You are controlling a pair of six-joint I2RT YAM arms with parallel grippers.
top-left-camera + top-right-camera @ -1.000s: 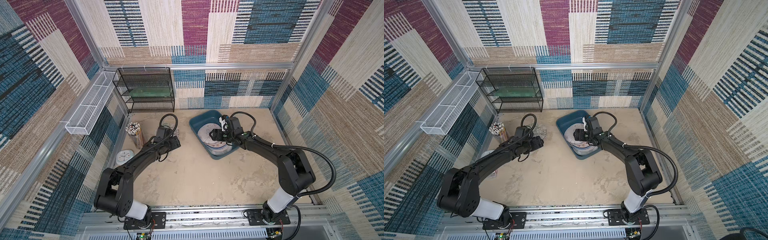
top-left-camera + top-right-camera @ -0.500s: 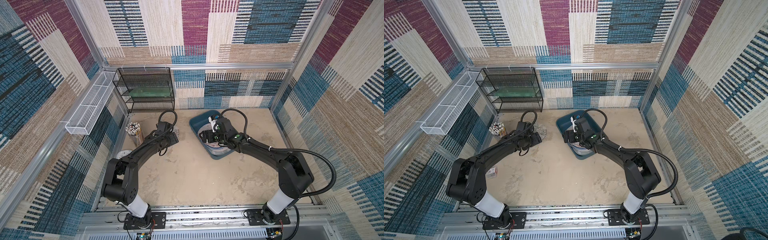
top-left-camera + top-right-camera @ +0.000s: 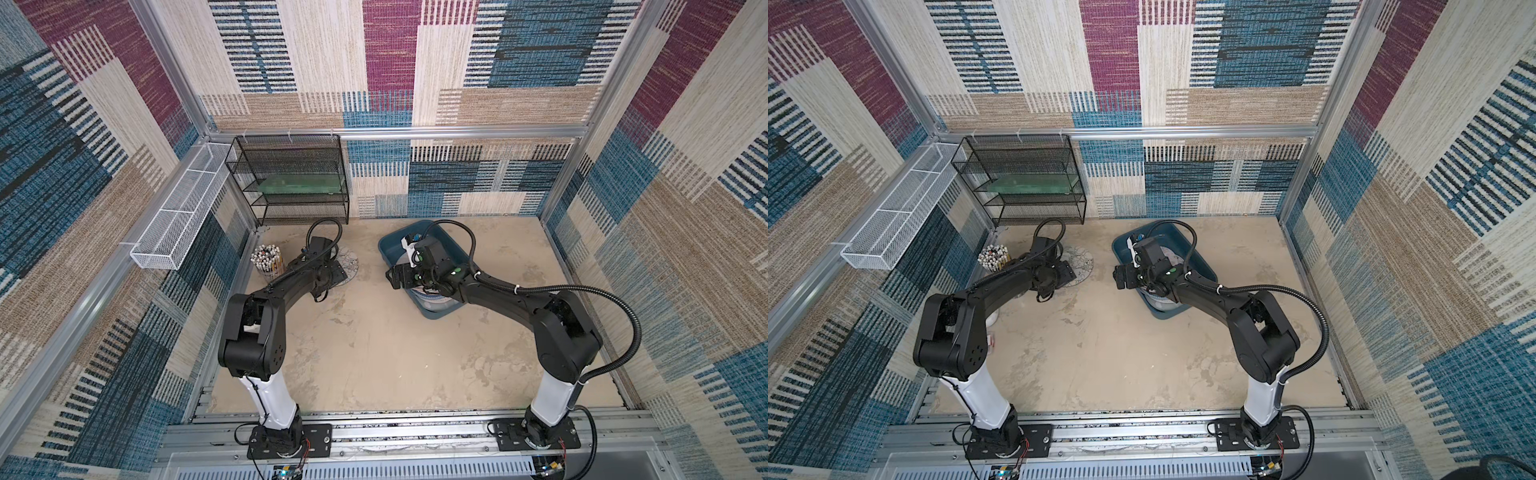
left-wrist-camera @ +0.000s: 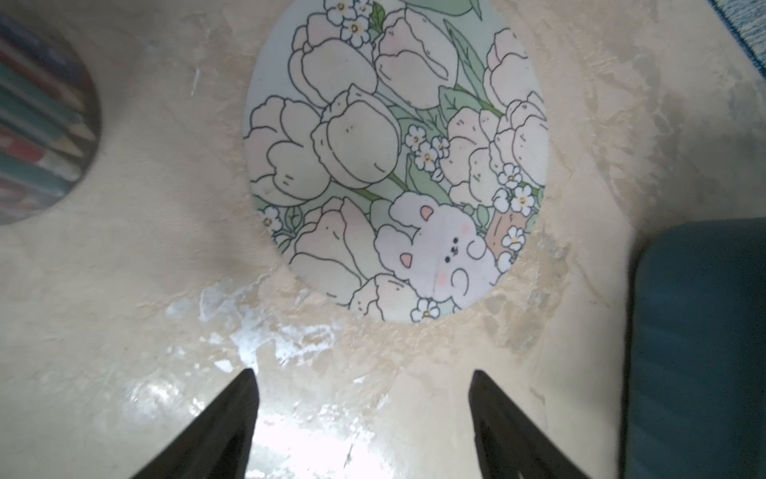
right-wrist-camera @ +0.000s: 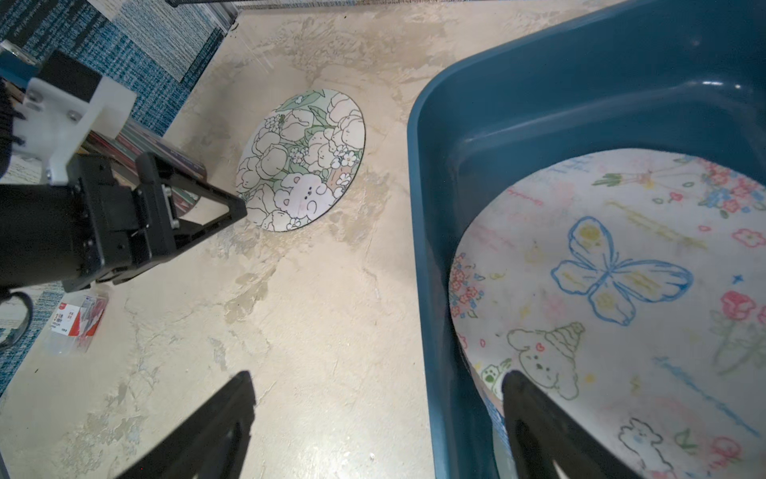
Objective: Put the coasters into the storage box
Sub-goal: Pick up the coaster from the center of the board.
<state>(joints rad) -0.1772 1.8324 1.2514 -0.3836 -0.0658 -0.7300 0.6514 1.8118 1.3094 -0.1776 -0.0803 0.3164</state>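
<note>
Coaster with tulips and a bunny [image 4: 393, 166] lies flat on the table [image 5: 323, 315], just left of the storage box [image 5: 427, 257], which sits toward the far side. Your left gripper [image 4: 362, 373] hovers just short of its edge, jaws spread, holding nothing. Your right gripper [image 5: 377, 375] gapes wide and empty astride the box's left wall, one finger over the butterfly coaster [image 5: 621, 269] lying inside.

One coaster [image 4: 393, 157] lies on the table [image 3: 374, 353] left of the storage box [image 5: 539, 83]; more coasters [image 5: 621, 290], seemingly stacked, lie inside.
</note>
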